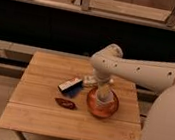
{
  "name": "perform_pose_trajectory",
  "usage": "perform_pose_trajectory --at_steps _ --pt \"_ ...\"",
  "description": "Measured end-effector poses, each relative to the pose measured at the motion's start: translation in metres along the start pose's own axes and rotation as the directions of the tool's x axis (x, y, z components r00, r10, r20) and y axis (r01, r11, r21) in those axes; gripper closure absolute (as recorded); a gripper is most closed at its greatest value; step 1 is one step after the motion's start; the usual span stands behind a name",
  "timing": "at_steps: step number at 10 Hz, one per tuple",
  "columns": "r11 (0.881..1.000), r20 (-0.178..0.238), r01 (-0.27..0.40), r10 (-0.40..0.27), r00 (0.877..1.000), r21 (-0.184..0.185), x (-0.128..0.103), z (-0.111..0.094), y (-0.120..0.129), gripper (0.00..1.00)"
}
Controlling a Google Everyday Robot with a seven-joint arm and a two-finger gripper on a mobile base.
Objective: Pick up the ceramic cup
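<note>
Well, the gripper (102, 98) is hanging above the orange bowl (89, 104) at three o'clock on the table (38, 111) — fingers spread wide above the ceramic cup (105, 93) — contact unclear.

Matt wooden table (38, 111), glossy orange dish (110, 111), smooth white arm (141, 71).

My single view looks down from above the near side and faces the far side, with the robot's body (163, 136) filling the near right corner. At middling range it takes in the whole worktop (38, 111), with the claw (102, 97) over the orange dish (90, 103).
</note>
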Motion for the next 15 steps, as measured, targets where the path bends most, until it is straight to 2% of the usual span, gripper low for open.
perform_pose_trajectory --at_steps 3,5,7,9,13,14,15 --pt "0.999 -0.063 -0.039 0.040 0.997 0.011 -0.013 0.005 -0.010 0.20" --pt "0.998 -0.063 -0.045 0.048 0.997 0.043 -0.014 0.010 -0.013 0.20" --pt "0.997 -0.028 -0.016 0.019 0.999 0.081 -0.016 0.017 -0.015 0.20" --pt "0.995 0.009 -0.011 0.011 1.000 0.102 -0.012 0.023 -0.011 0.20" --pt "0.991 0.065 -0.029 0.021 0.998 0.134 0.019 0.032 0.006 0.20" --pt "0.990 0.100 -0.021 0.007 0.995 0.139 0.029 0.044 0.012 0.20" --pt "0.990 0.115 -0.019 0.003 0.993 0.140 0.031 0.049 0.015 0.20"
